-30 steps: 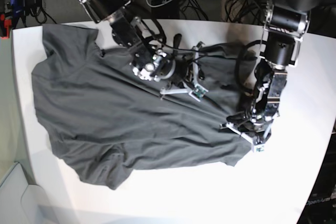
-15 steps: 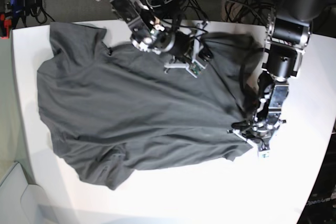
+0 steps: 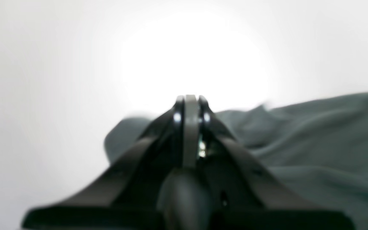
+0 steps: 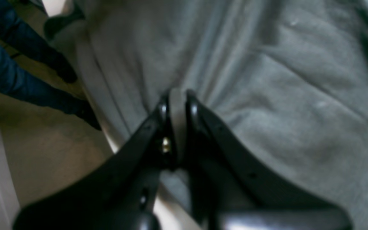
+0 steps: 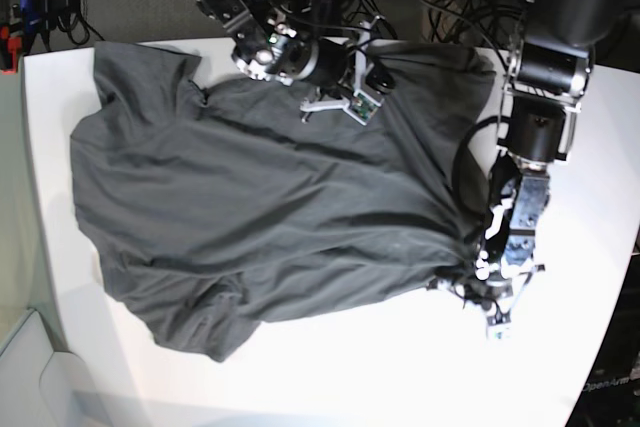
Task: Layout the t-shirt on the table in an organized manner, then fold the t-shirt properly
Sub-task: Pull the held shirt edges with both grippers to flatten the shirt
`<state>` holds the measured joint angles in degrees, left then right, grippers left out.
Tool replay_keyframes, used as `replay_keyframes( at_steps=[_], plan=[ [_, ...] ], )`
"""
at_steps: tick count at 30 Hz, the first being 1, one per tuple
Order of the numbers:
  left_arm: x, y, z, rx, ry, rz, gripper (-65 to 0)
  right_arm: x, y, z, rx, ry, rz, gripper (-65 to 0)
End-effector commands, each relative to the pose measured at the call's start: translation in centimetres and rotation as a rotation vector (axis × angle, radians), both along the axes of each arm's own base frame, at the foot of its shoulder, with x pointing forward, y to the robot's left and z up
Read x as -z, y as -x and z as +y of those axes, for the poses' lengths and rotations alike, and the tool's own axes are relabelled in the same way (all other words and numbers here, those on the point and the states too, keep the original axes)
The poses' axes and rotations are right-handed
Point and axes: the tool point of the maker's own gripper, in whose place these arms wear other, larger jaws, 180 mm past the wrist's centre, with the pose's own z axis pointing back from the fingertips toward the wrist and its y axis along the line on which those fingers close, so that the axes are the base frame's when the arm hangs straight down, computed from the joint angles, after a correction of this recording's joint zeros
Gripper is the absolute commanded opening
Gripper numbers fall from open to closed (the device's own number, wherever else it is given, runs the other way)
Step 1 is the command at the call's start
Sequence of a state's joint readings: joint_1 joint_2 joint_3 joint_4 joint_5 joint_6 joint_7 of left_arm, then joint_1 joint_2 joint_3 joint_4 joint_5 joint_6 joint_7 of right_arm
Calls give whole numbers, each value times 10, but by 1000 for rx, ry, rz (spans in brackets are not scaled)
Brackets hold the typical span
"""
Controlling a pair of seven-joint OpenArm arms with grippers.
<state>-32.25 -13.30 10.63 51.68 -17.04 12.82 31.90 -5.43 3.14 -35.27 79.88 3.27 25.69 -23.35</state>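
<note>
Sprawling across most of the white table (image 5: 330,377), the dark grey t-shirt (image 5: 260,207) lies creased and only partly flattened in the base view, one sleeve reaching toward the upper left of the frame and a rumpled edge bunched at the lower left. At the lower right of that view the left gripper (image 5: 478,292) sits low at the shirt's corner, its jaws pressed together on a pinch of the fabric, with bare tabletop just beyond it. The left wrist view shows the same grip from behind: the black fingers (image 3: 203,115) meet at the centre of the frame over a fold of grey cloth, the rest of the shirt trailing off to the right and the bright table filling the upper half. Near the top centre of the base view the right gripper (image 5: 335,102) rests against the shirt's upper edge. Its wrist view shows the jaws closed tight on a ridge of the t-shirt (image 4: 283,95), wrinkles fanning out from the pinch, while the table's edge and floor show at the left
</note>
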Motion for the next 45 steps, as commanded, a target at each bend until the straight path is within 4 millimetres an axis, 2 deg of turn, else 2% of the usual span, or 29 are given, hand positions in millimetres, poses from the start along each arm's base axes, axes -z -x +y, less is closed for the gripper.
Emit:
replay_keyframes(
  at_steps=[1,4,8,10,12,14,20,22,26,32,35,39,45],
  plan=[
    [-41,-20,2,-5,10,-103,-648,15,3,-15,-10,103,19,-648],
    [-71,-25,5,-35,68,-162,-648,15,4,-15,-12,103,17,-648],
    [-81,-35,-22,-13,114,-182,-648,15,3,-16,-9,104,17,-648],
    [-67,-37,-37,-6,140,-141,-648,14,2,-16,-9,102,14,-648],
    [-44,-35,-57,2,169,-78,-648,13,2,-15,-9,101,11,-648],
    [-35,-36,-71,8,186,-51,-648,12,0,-15,-9,101,8,-648],
    [-3,-26,-97,88,109,22,-648,13,-5,-19,-12,134,12,-650],
    [7,-21,-99,103,88,45,-648,10,-6,-18,-12,131,4,-650],
    [25,-15,-85,82,61,78,-648,6,-9,-18,-11,128,-5,-650],
    [51,-8,-31,22,-46,44,-648,8,-5,-18,-11,129,2,-650],
    [57,-6,-15,2,-81,9,-648,8,-4,-18,-13,128,5,-650],
    [48,-12,-2,-8,-114,-70,-648,12,7,-18,-16,128,25,-650],
    [5,-42,19,-42,-138,-167,-648,24,24,-30,-22,153,58,-650]
  ],
)
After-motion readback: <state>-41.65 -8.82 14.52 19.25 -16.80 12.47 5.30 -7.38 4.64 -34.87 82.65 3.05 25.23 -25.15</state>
